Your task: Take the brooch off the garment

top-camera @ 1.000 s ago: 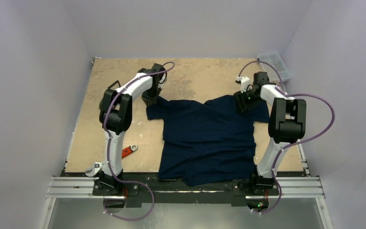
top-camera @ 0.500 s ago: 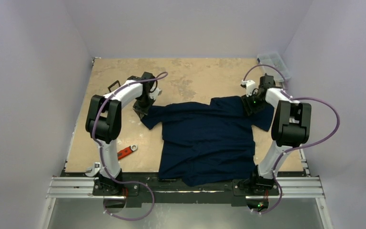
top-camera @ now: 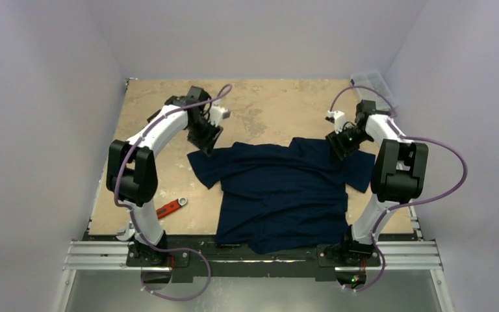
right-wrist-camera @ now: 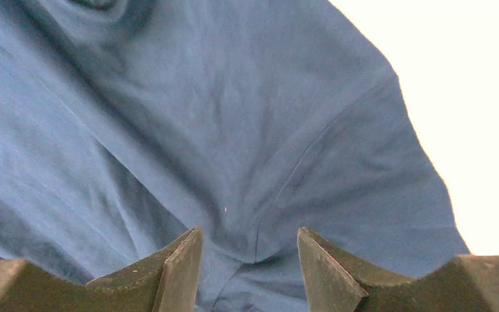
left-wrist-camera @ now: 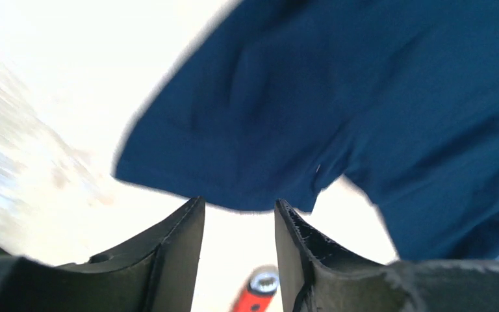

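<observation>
On the tan wooden desk [top-camera: 273, 107], an orange-handled tool [top-camera: 171, 207] is seen at far left. The left pincer [top-camera: 206, 144] is parted and empty above the left sleeve. The dark navy short-sleeved cotton T-shirt [top-camera: 279, 192] is spread flat at centre. The right pincer [top-camera: 339, 148] is also parted, the fabric lying below its fingers [right-wrist-camera: 182, 260]. No brooch can be made out; removal appears not yet begun.

The left gripper [left-wrist-camera: 239, 227] has let go of the shirt's [top-camera: 279, 188] sleeve, jaws now apart, and the shirt lies spread wider.
</observation>
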Available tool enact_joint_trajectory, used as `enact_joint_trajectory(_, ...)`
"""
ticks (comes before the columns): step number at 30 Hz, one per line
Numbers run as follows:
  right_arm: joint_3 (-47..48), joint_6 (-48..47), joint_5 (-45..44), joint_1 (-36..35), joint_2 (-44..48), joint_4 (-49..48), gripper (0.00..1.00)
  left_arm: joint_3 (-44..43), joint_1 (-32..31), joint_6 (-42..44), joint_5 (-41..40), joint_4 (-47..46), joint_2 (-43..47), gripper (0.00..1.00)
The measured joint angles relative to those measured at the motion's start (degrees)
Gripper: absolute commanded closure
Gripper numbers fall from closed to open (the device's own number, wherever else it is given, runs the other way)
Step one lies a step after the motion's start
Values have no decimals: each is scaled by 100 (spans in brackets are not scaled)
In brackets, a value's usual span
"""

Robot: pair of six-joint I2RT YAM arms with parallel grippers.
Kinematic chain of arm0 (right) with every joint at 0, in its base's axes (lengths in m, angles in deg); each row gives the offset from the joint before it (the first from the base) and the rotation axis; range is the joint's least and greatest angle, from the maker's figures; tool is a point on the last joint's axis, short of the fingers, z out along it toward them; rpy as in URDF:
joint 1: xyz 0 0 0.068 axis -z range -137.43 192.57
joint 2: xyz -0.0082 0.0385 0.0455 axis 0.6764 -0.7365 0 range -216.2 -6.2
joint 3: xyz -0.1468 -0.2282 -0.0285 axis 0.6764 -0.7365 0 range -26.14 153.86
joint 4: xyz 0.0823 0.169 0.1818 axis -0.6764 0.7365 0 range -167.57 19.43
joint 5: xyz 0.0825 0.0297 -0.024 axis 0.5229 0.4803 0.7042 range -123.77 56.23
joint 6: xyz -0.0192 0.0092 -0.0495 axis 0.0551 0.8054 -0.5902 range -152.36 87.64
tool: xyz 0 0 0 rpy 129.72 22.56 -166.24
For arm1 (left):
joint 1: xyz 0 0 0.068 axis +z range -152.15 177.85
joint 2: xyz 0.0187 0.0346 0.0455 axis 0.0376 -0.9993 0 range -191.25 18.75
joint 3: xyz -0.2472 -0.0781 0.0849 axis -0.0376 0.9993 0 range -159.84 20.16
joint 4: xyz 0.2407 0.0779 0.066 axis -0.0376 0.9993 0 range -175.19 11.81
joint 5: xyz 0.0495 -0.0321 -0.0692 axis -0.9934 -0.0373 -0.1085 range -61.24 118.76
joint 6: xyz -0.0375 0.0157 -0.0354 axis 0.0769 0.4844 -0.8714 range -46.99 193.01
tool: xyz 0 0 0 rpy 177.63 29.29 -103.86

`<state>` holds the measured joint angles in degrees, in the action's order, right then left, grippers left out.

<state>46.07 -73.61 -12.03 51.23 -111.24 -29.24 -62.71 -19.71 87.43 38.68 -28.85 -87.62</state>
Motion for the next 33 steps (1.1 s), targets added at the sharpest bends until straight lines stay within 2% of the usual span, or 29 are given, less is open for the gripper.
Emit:
enact_joint_trajectory(4,713,-9,444,2,-33,170,37,-1329,-140,-20,472,-247,-85,53)
enact_joint_trajectory(8,1113,157,658,2,-81,149,36,-2625,-474,-55,715,-450,-752,54)
enact_joint_trajectory(10,1252,275,699,2,-201,127,30,-2940,-686,-94,785,-494,-1152,54)
enact_joint_trajectory(15,1436,516,732,-4,-612,-28,27,-3023,-1128,-236,791,-417,-2020,54)
enact_joint_trajectory(20,1436,621,575,-61,-881,-251,26,-3023,-1200,-439,603,-356,-2461,57)
enact_joint_trajectory(28,1445,634,319,-188,-1217,-573,35,-2920,-1025,-732,929,-546,-2284,58)
enact_joint_trajectory(33,1445,592,278,-188,-1281,-599,37,-2953,-922,-901,1027,-656,-2111,59)
